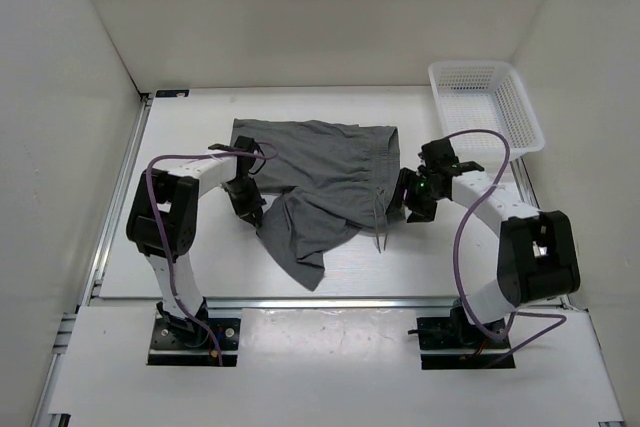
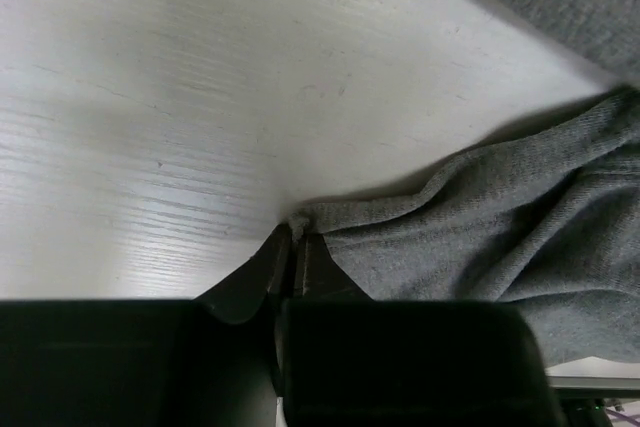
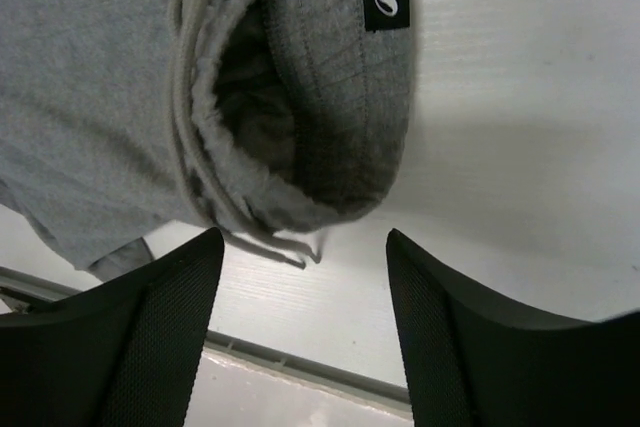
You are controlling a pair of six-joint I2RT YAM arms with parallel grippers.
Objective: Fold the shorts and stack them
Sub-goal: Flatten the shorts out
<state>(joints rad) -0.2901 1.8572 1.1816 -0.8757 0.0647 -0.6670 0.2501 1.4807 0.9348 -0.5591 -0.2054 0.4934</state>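
The left end effector point(image 2: 297, 239) is gripping the soft mid-grey fabric shorts' point(image 1: 320, 177) left edge, fully closed. The right end effector point(image 3: 303, 242) is hovering open beside their waistband point(image 3: 340, 97).

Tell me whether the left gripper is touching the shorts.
Touching. The left wrist view shows the left gripper closed on a corner of the shorts, fabric pinched between its fingers.

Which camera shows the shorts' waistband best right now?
Right wrist view: the waistband fills the frame ahead of the open right gripper, with drawstring and black logo tag clear. The top view shows it small, at the shorts' right edge; the left wrist view shows only a pinched fabric edge.
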